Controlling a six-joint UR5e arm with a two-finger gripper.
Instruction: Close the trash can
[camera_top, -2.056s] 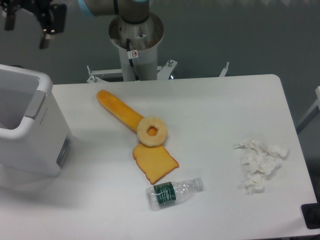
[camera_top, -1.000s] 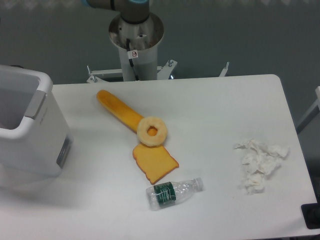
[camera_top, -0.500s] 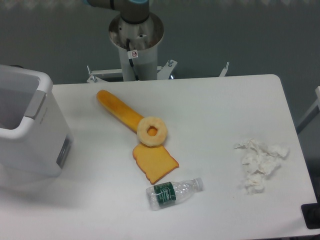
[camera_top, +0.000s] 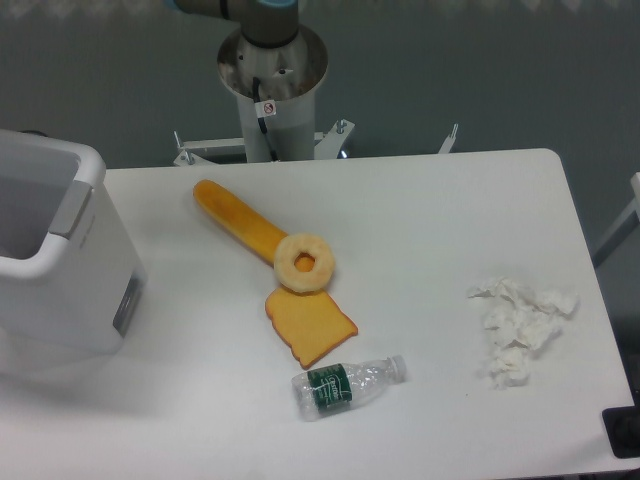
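The trash can (camera_top: 70, 270) is a large boxy white bin at the table's left edge. Its top stands open, and I look into its grey-white inside. A grey hinge strip (camera_top: 68, 208) runs along its right rim and a small grey panel (camera_top: 126, 303) sits low on its right side. Its lid is not visible in this view. My gripper is out of the picture; only the arm's base column (camera_top: 272, 75) and a bit of the arm at the top edge show.
On the white table (camera_top: 430, 210) lie an orange stick (camera_top: 238, 221), a ring-shaped pastry (camera_top: 304, 263), a toast slice (camera_top: 309, 326), a small plastic bottle (camera_top: 348, 385) and crumpled white tissue (camera_top: 518, 326) at the right.
A few seconds ago the gripper showed at the top left above the trash can; it has since left the view. Nothing on the table has moved.
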